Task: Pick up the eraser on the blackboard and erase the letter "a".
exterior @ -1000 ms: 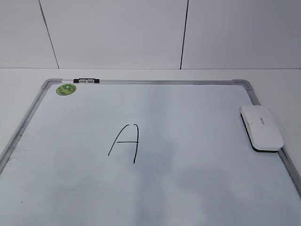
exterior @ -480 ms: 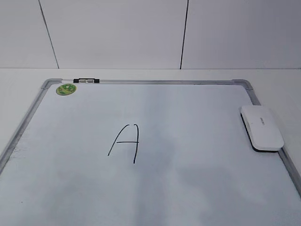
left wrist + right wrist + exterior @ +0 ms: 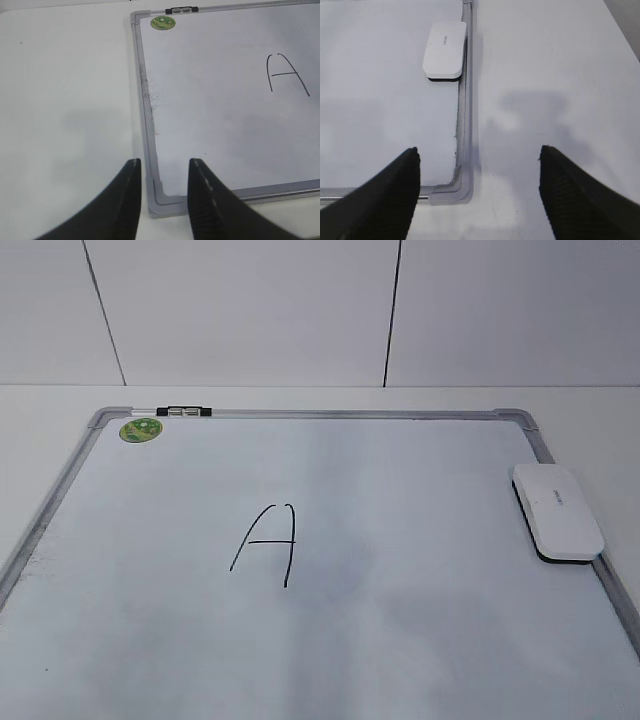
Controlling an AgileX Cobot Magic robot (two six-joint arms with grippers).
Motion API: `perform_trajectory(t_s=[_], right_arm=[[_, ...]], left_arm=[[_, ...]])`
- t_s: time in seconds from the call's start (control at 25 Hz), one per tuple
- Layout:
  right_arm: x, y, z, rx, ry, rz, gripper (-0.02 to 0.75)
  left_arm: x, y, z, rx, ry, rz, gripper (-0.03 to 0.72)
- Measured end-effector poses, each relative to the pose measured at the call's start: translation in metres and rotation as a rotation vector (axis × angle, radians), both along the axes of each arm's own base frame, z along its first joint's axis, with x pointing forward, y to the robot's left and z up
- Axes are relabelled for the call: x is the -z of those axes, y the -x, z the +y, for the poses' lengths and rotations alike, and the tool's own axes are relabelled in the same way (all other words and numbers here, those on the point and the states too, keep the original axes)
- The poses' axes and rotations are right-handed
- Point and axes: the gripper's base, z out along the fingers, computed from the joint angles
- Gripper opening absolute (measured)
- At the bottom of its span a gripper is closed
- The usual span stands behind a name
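The opening step is in hand: the eraser (image 3: pixel 557 511) has not yet been picked up. It is seen lying flat on the blackboard (image 3: pixel 400 640), felt side down, close against the right frame rail and nearer the far corner than the near one. The only letter drawn is an angular capital "A" (image 3: pixel 266 543) — it stands left of centre, well apart from the eraser, and is untouched.

The right tool (image 3: pixel 477 192) is held spread wide, empty, above the near right corner of the board, with the eraser (image 3: pixel 445 49) ahead of it along the rail. The left tool (image 3: pixel 164 200) is parted only narrowly, nothing between its fingers, over the near left corner; part of it hangs over the desk (image 3: pixel 65 100).

Neither tool is visible from the exterior camera. The next move is judged to fall to the right tool — it would have to be carried forward along the rail, lowered over the eraser and closed across its shorter width, the frame edge being kept clear of the outer finger.
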Motion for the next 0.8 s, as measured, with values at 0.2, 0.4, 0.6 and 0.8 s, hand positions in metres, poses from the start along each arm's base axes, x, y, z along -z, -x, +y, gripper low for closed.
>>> perform_trajectory(t_s=[0.2,0.4,0.6,0.8], right_arm=[[0.0,0.0,0.0,0.0,0.001,0.0,0.593],[0.0,0.0,0.0,0.0,0.001,0.0,0.593],[0.0,0.0,0.0,0.0,0.001,0.0,0.593],[0.0,0.0,0.0,0.0,0.001,0.0,0.593]], left_arm=[[0.0,0.0,0.0,0.0,0.0,0.0,0.235],[0.0,0.0,0.0,0.0,0.0,0.0,0.236],[0.0,0.0,0.0,0.0,0.0,0.0,0.235],[0.0,0.0,0.0,0.0,0.0,0.0,0.235]])
